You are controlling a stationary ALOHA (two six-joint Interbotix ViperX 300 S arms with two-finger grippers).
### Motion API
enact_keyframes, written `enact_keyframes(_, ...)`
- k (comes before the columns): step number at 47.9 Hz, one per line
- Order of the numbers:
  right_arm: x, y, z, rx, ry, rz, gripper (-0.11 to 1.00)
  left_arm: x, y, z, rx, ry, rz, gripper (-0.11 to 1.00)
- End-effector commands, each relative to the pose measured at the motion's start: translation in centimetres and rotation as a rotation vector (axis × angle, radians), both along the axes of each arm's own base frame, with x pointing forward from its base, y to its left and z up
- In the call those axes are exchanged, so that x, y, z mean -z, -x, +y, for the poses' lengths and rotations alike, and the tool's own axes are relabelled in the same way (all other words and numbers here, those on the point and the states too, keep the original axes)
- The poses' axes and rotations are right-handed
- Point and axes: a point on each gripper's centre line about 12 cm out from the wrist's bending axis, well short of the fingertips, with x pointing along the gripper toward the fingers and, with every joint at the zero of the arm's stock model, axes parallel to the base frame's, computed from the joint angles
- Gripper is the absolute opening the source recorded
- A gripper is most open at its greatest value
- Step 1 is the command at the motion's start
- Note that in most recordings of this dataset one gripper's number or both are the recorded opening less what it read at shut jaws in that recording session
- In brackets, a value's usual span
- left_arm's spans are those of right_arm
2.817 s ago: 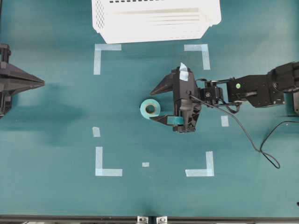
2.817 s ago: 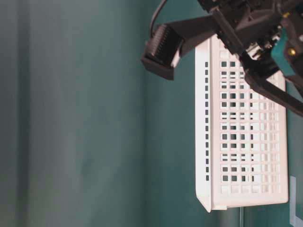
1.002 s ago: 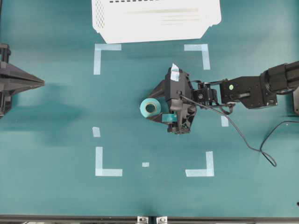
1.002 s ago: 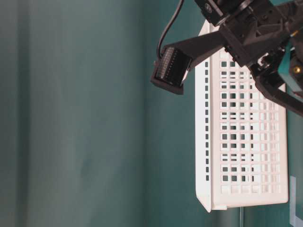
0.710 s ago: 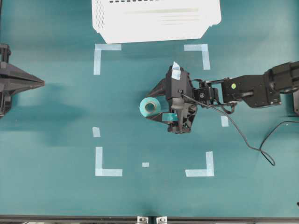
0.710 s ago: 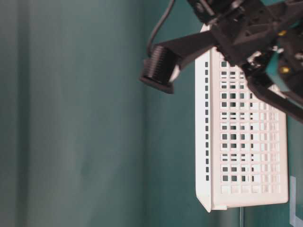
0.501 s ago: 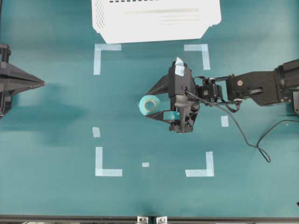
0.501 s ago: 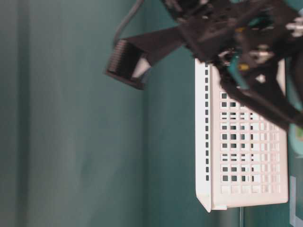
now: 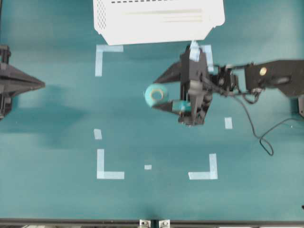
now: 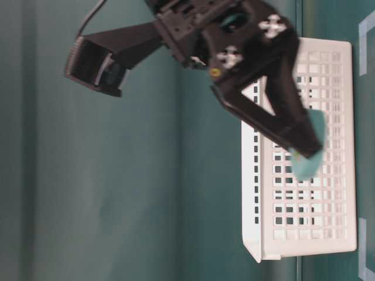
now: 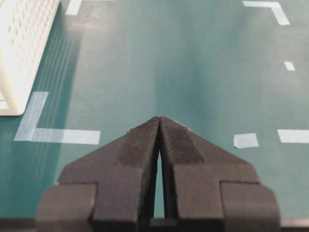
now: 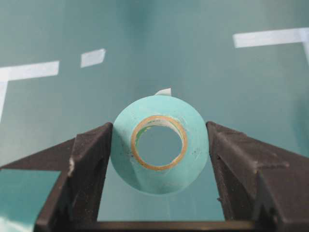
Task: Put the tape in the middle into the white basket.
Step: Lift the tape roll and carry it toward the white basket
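The tape [image 9: 156,95], a small turquoise ring with a tan core, is clamped between the fingers of my right gripper [image 9: 156,96] and hangs above the table. In the right wrist view the tape [image 12: 159,180] fills the gap between both pads of that gripper [image 12: 159,140]. At table level the tape [image 10: 307,164] shows in front of the white basket [image 10: 304,234]. The white basket [image 9: 156,21] stands at the far edge, a short way beyond the gripper. My left gripper [image 9: 42,84] rests shut at the left edge, its tips [image 11: 159,121] pressed together with nothing between them.
Pale-blue L-shaped corner marks [image 9: 108,50] outline a square on the teal table, with small loose strips [image 9: 98,134] inside it. The right arm's black cable [image 9: 259,137] trails over the table at the right. The basket's corner [image 11: 19,53] shows at the left of the left wrist view.
My right gripper, shut on the tape, has risen off the table and moved toward the basket and slightly right. The left arm has not moved.
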Motion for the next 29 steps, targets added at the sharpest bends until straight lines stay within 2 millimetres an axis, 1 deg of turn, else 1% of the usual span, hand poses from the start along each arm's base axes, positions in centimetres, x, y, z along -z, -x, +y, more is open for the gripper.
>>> enact_keyframes(1, -3.1, -0.2, -0.4, 0.008, 0.003, -0.064, 0.67, -0.5, -0.2, 0.0, -0.003, 0.000, -0.014, -0.11)
enact_keyframes(12, -5.1, 0.1, -1.8, 0.040, 0.011, -0.058, 0.67, -0.5, -0.2, 0.0, -0.003, 0.000, -0.014, -0.11)
enact_keyframes(22, -6.0, 0.1, -2.5, 0.058, 0.014, -0.037, 0.67, -0.5, -0.2, 0.0, -0.003, 0.000, -0.014, -0.11)
enact_keyframes(29, -6.1, 0.1, -3.0, 0.067, 0.017, -0.037, 0.67, -0.5, -0.2, 0.0, -0.003, 0.000, -0.014, -0.11)
